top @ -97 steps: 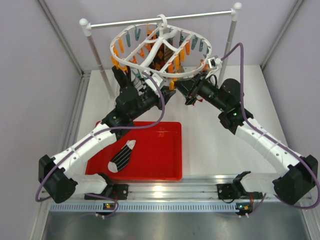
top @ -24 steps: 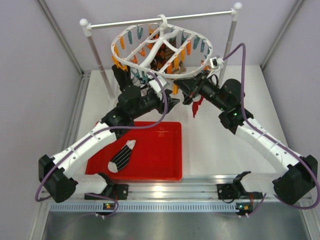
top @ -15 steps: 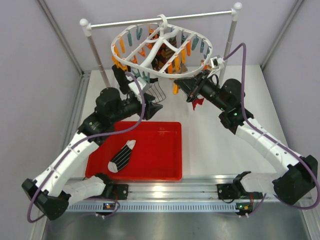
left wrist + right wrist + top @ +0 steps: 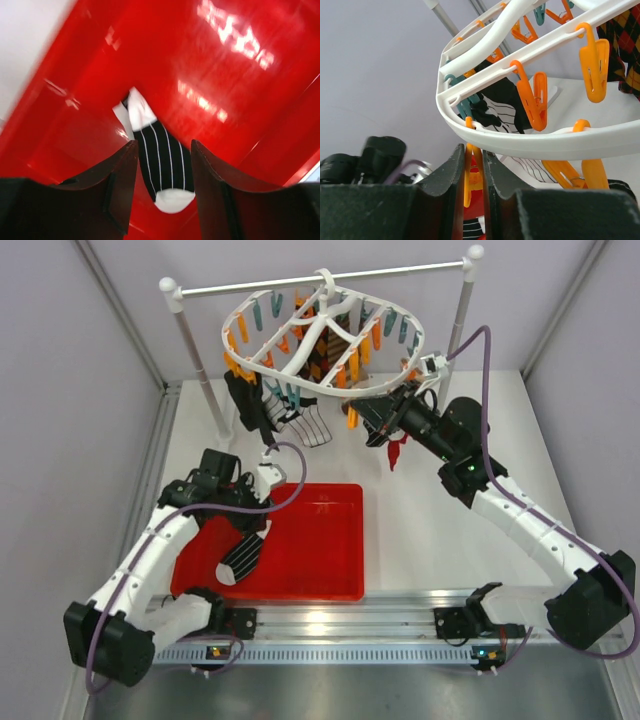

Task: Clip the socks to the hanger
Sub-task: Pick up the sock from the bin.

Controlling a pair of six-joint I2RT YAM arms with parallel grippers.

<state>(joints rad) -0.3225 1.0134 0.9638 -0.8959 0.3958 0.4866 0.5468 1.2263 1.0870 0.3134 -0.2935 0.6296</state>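
Left gripper (image 4: 164, 148), half-open and empty, is dropping back over the black white-striped sock (image 4: 245, 553) just below it (another striped sock (image 4: 305, 426) is hanging clipped now). Right gripper (image 4: 474, 160) is pinching an orange clip (image 4: 468, 186) on the white plastic drying hanger (image 4: 545, 142).

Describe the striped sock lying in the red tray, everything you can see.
The striped sock looks like black knit with thin white lengthwise stripes and a white patch at each end. It lies flat and limp on the floor of the red tray, in the tray's left half, set diagonally. No clip is on it. The left gripper hangs over it with jaws open, framing it in the wrist view; whether they touch it cannot be told.
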